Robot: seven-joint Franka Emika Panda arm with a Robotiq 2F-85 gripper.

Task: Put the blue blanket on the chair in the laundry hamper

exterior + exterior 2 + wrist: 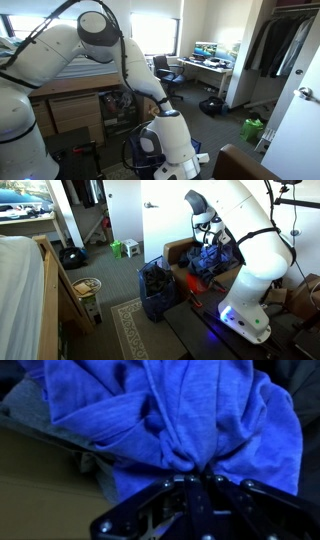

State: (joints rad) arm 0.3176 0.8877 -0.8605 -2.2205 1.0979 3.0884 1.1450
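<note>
The blue blanket [170, 415] fills the wrist view, bunched into folds that converge at my gripper [193, 472], which is shut on a pinch of the cloth. In an exterior view the blanket [207, 260] shows as a blue mass on the brown chair [180, 252], with my gripper [208, 242] down on it. The dark laundry hamper [156, 292] stands on the floor just in front of the chair, with dark clothes in it. In an exterior view the gripper and the blanket are out of the frame, below its bottom edge.
A wooden bed frame [60, 280] and a small basket [87, 286] stand beside the hamper. A patterned rug [140, 330] lies on the floor. A green bag [132, 249] sits by the far wall. A desk with monitors [205, 55] and an office chair [165, 68] stand at the back.
</note>
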